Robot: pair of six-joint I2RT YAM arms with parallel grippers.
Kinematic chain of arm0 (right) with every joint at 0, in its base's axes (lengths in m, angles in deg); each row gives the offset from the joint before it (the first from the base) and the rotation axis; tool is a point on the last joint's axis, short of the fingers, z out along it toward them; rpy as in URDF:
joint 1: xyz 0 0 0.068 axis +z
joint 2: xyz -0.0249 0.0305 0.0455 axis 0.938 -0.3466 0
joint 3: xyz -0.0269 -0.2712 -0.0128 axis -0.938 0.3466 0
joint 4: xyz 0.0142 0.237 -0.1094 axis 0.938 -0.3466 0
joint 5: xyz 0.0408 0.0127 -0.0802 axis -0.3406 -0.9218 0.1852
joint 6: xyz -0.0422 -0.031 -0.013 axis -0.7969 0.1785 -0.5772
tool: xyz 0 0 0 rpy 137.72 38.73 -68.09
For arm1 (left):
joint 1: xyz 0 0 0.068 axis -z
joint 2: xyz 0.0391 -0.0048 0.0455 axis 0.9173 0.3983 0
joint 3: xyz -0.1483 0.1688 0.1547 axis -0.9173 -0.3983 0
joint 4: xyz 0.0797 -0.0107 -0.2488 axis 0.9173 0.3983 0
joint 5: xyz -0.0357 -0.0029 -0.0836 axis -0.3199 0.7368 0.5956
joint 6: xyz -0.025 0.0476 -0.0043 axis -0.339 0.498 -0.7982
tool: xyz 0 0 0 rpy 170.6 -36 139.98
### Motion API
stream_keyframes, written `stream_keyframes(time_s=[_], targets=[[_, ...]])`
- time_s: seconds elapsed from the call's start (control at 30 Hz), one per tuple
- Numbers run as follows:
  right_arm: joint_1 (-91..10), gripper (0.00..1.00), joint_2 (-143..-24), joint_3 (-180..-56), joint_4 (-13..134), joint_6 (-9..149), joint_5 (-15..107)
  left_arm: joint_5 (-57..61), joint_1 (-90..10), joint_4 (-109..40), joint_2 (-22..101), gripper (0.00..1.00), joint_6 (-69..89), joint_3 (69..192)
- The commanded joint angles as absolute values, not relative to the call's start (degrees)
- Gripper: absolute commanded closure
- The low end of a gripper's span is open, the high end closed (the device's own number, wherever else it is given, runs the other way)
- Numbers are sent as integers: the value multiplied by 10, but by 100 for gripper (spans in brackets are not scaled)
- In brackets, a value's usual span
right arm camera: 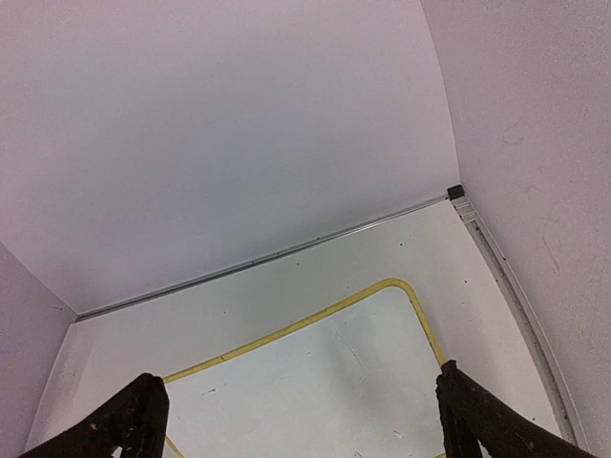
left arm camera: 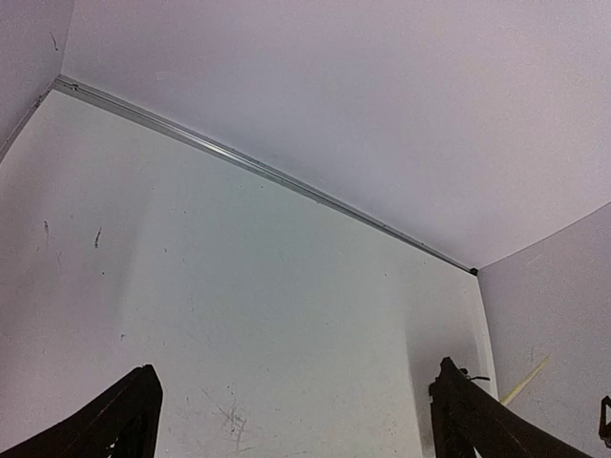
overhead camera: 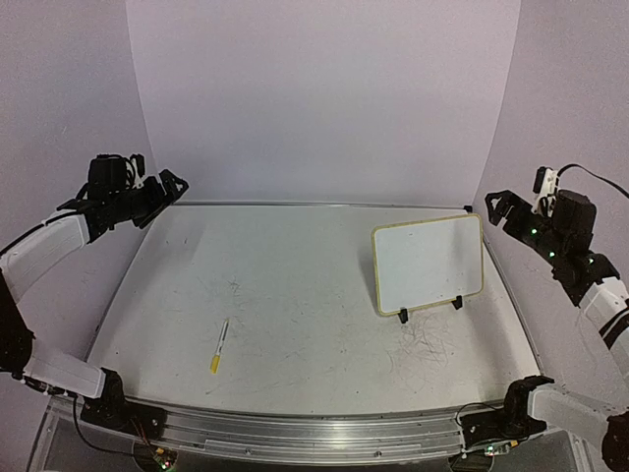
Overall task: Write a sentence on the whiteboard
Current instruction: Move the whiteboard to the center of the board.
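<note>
The whiteboard (overhead camera: 428,264) stands tilted on two black clip feet at the right of the table, and its yellow-green rim frames a bare white face. No sentence shows on it. My right gripper (overhead camera: 499,208) hovers open just right of the board's top corner. In the right wrist view the whiteboard (right arm camera: 325,391) lies below the open right gripper (right arm camera: 300,382), whose jaws are spread wide and empty. My left gripper (overhead camera: 169,189) is raised over the table's far left corner. The left wrist view shows the left gripper (left arm camera: 296,382) open above bare tabletop.
A white marker with a yellow cap (overhead camera: 219,346) lies on the scuffed tabletop (overhead camera: 295,295) near the front left. Grey scribble marks (overhead camera: 423,344) sit in front of the board. A metal rail (overhead camera: 324,205) runs along the back edge below pale walls.
</note>
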State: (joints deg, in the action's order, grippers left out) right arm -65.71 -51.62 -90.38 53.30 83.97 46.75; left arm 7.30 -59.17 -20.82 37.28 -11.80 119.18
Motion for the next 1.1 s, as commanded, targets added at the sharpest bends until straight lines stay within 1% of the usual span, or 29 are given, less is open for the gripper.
stream_keyframes(time_s=[0.0, 0.3, 0.43, 0.6, 0.67, 0.8, 0.97, 1.07], targets=[[-659, 2, -513, -922, 536, 839, 481, 91, -590, -227, 368, 1, -125, 1219], [-659, 2, -468, -879, 539, 835, 497, 93, -590, -228, 369, 1, -127, 1214], [-659, 2, -482, -875, 524, 811, 435, 98, -590, -228, 369, 1, -126, 1214], [-655, 2, -509, -887, 463, 776, 370, 96, -590, -229, 367, 1, -124, 1208], [-644, 5, -517, -894, 435, 763, 364, 96, -590, -229, 368, 1, -127, 1207], [-594, 10, -561, -904, 370, 762, 376, 109, -590, -233, 375, 1, -133, 1210], [-473, 10, -657, -897, 332, 814, 442, 121, -589, -243, 375, 1, -146, 1207], [-415, 11, -724, -891, 353, 852, 450, 126, -589, -246, 374, 1, -151, 1203]])
